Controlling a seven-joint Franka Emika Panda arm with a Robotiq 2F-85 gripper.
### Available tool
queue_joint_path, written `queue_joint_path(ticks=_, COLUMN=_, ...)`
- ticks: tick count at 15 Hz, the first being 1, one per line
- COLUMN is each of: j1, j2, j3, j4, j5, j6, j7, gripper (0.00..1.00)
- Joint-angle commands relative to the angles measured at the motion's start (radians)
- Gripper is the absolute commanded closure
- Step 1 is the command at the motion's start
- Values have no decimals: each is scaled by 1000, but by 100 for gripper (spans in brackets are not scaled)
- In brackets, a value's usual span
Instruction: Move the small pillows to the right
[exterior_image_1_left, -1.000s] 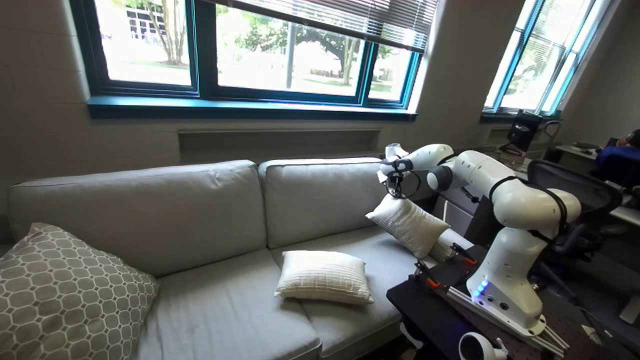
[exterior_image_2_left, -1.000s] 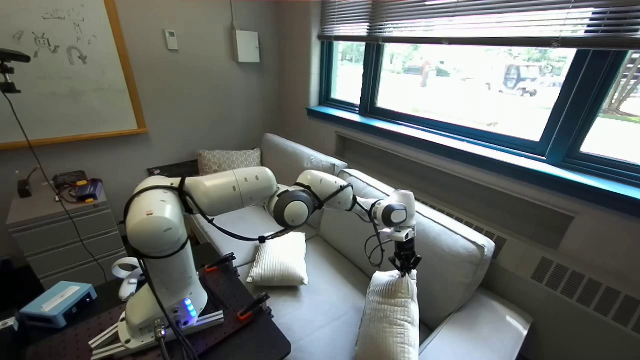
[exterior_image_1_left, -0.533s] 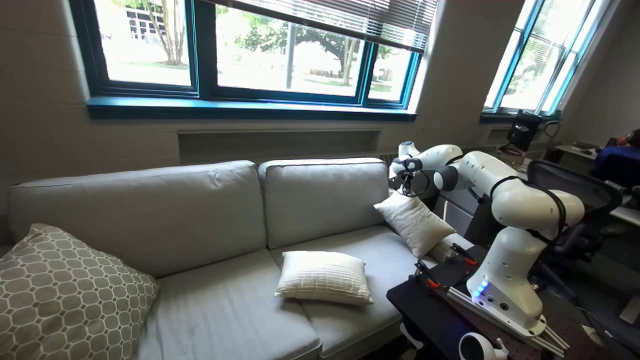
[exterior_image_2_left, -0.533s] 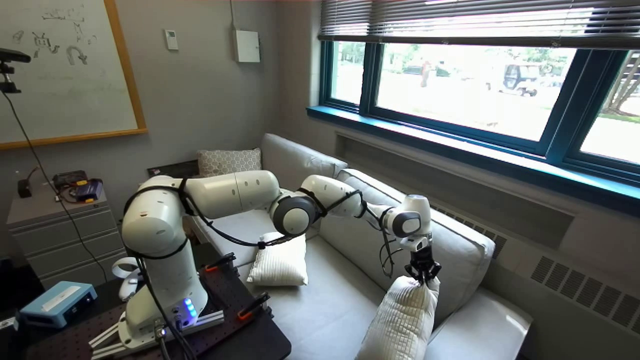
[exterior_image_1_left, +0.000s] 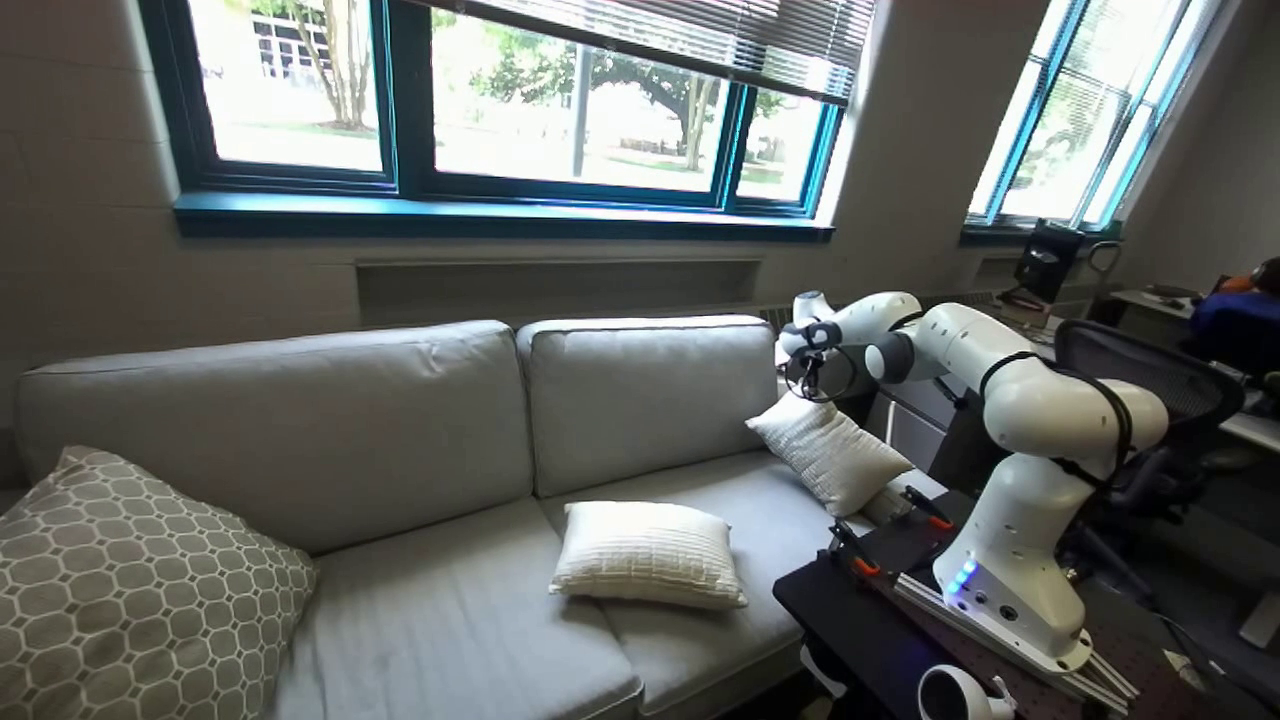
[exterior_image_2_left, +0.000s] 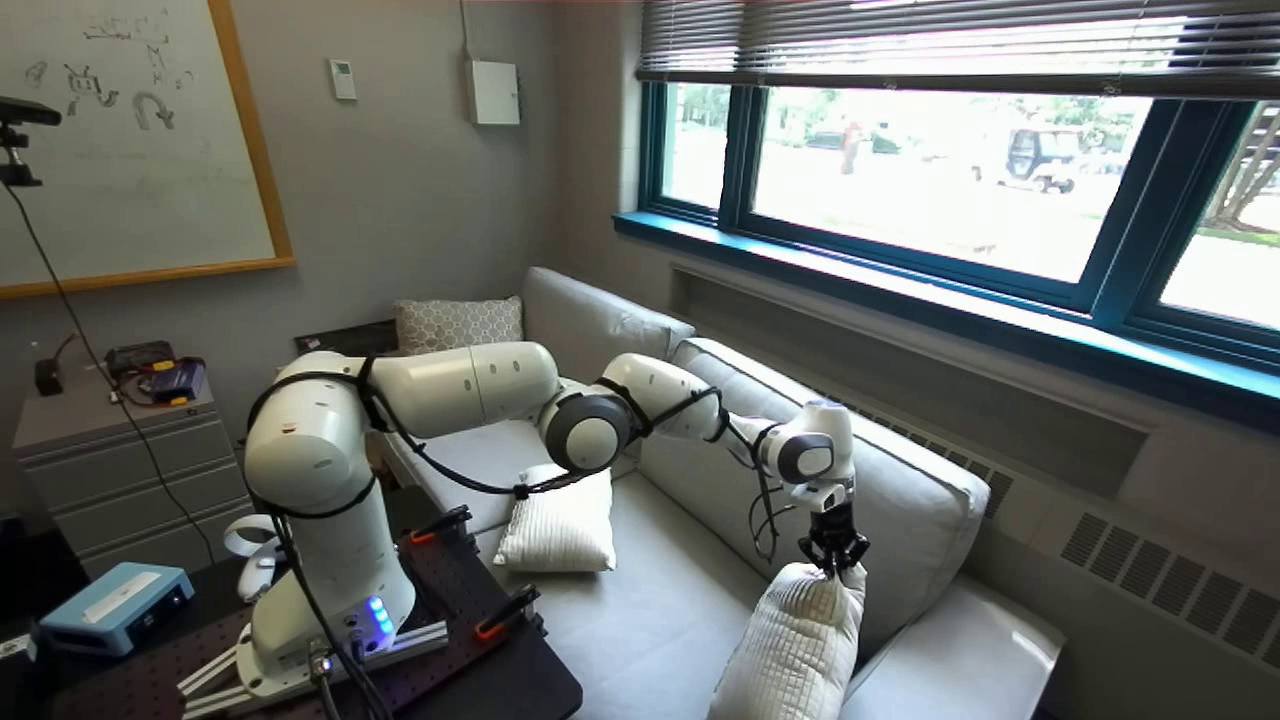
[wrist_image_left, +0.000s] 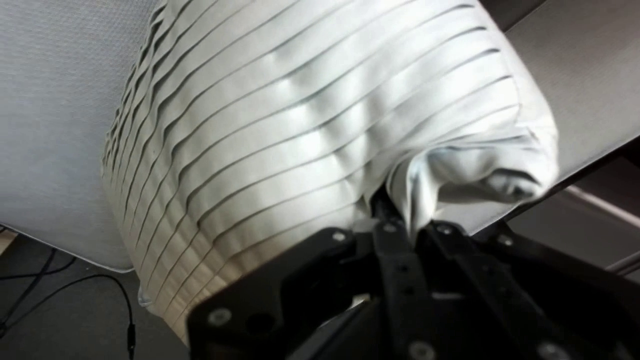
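Two small pillows, off-white and ribbed, are on the sofa. One small pillow (exterior_image_1_left: 835, 455) (exterior_image_2_left: 795, 645) leans tilted at the sofa's end by the armrest; its upper corner is pinched by my gripper (exterior_image_1_left: 808, 392) (exterior_image_2_left: 833, 568). In the wrist view this pillow (wrist_image_left: 280, 135) fills the upper middle, and a fold of its cloth runs between the black fingers of the gripper (wrist_image_left: 411, 222), which are shut on it. The second small pillow (exterior_image_1_left: 645, 555) (exterior_image_2_left: 560, 520) lies flat across the seam between the seat cushions, apart from the gripper.
A grey patterned pillow (exterior_image_1_left: 150, 590) (exterior_image_2_left: 458, 322) sits at the far end of the sofa (exterior_image_1_left: 420, 590). Beside the held pillow is the armrest (exterior_image_2_left: 960, 650), with the backrest (exterior_image_1_left: 650, 395) behind. The dark table (exterior_image_2_left: 540, 665) carrying the arm's base stands in front, with clamps on its edge.
Gripper and pinched pillow have shifted toward the armrest over the second, then slightly back and lower in the last half second. The second small pillow has stayed put.
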Motion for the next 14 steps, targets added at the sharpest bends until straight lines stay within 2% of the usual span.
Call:
queue_joint_path(ticks=1, j1=8, j2=0, j3=9, j4=1, j5=-8, j6=-22, j7=-13, gripper=86)
queue_joint_path(ticks=2, j1=10, j2=0, j3=8, j4=2, j5=-7, j6=-26, j7=-9, gripper=68)
queue_joint_path(ticks=3, j1=11, j2=0, j3=10, j4=4, j5=-4, j6=-28, j7=-10, gripper=64)
queue_joint_path(ticks=11, j1=10, j2=0, j3=10, j4=-15, j5=-7, j6=0, j7=-4, gripper=3)
queue_joint_path(ticks=14, j1=15, j2=0, j3=1, j4=-24, j5=-16, j6=48, j7=9, gripper=0)
